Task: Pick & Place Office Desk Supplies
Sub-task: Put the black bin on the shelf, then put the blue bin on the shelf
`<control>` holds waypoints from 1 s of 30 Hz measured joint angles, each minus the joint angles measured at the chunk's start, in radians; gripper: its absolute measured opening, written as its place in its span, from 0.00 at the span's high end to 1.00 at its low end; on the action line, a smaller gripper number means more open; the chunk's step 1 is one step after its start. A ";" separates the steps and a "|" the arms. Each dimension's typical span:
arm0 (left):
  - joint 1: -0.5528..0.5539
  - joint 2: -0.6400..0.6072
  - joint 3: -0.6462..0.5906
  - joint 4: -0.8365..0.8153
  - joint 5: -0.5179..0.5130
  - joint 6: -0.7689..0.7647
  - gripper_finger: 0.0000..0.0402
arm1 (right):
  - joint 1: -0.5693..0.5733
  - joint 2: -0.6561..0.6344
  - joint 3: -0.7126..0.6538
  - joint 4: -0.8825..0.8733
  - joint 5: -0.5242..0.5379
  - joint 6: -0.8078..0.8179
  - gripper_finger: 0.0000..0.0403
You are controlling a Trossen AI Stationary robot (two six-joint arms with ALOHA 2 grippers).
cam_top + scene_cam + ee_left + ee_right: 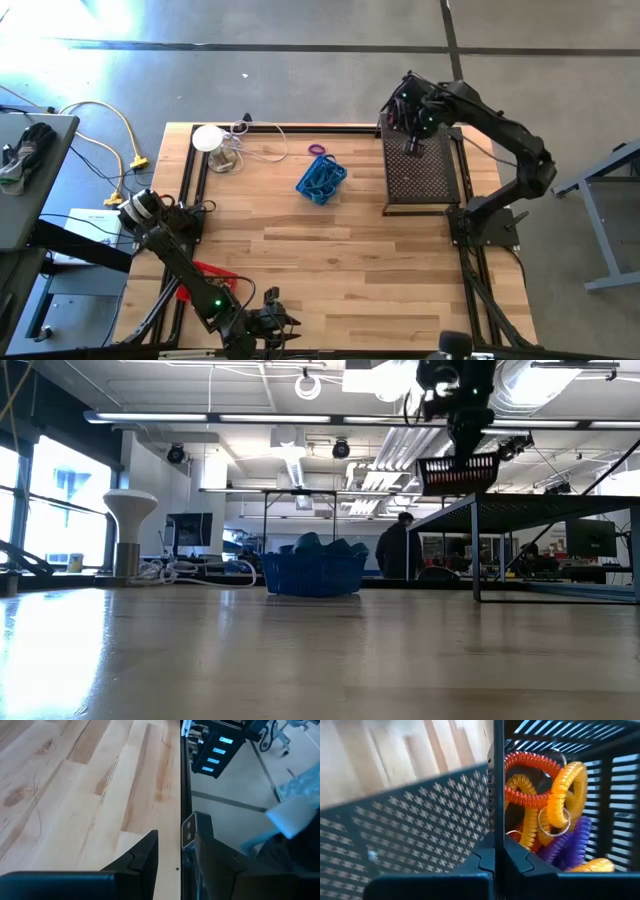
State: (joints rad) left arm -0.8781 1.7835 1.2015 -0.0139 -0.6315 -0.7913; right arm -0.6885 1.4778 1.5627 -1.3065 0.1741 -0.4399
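My right gripper (412, 146) hangs over the far end of the large black mesh tray (422, 178), shut on a small black mesh basket (457, 473). Inside the basket lie red, orange, yellow and purple coiled rings (555, 805). A blue basket (321, 180) with loops in it stands on its base at the table's middle far part. A purple ring (318, 150) lies flat just beyond it. Something red (212, 272) lies by the left arm. My left gripper (268, 320) is at the table's near edge, open, with nothing between its fingers (145, 852). My right gripper pinches one thin side wall of the black basket (495, 795), at its upper edge, one finger inside and one outside. The fingers come from above, slanting down. The basket hangs below them, clear above the tray (540, 505), with the rings inside.
A white round disc on a stand (210, 140) with cables stands at the far left corner. The mesh tray stands raised on legs at the far right. Bare wood (340, 260) lies across the table's middle and near part. A black frame rail (181, 795) runs along the table's edge.
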 joint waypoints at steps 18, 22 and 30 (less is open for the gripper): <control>0.019 0.000 0.000 0.001 0.002 -0.053 0.69 | -0.150 0.001 -0.223 0.027 -0.126 -0.182 0.99; 0.020 0.000 0.000 0.001 0.002 -0.036 0.69 | -0.150 -0.003 -0.244 0.044 -0.109 -0.116 0.99; 0.039 0.000 0.000 0.001 0.002 0.009 0.69 | -0.120 -0.003 -0.248 0.028 -0.068 -0.005 0.92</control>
State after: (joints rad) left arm -0.8394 1.7832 1.2015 -0.0132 -0.6292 -0.7823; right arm -0.8083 1.4751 1.3151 -1.2785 0.1062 -0.4453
